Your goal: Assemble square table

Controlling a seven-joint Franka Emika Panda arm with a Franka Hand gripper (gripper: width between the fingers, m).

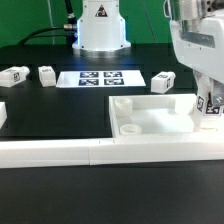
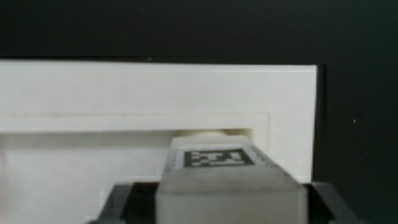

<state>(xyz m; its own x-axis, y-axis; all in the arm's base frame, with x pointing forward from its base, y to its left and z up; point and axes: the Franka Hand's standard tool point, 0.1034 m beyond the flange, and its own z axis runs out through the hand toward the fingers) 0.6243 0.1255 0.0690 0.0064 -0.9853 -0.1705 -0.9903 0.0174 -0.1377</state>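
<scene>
Claw (image 1: 207,98) is clamped on 1 white leg (image 1: 209,106), held upright with its tag facing out, at the exterior view's right edge of the square slab (image 1: 150,115). In the wrist view the leg sits between the dark fingers (image 2: 128,203), low over the slab; can't tell if it touches. Upright hold is likely so the leg's end can go into a corner socket (image 1: 130,128). Slab lies flat on the black table (image 1: 60,110), butted against the front border bar (image 1: 80,152), probably to brace it. 3 loose legs (image 1: 47,74) lie by the marker board (image 1: 100,77): 2 on the exterior view's left, 1 on its right near the slab.
</scene>
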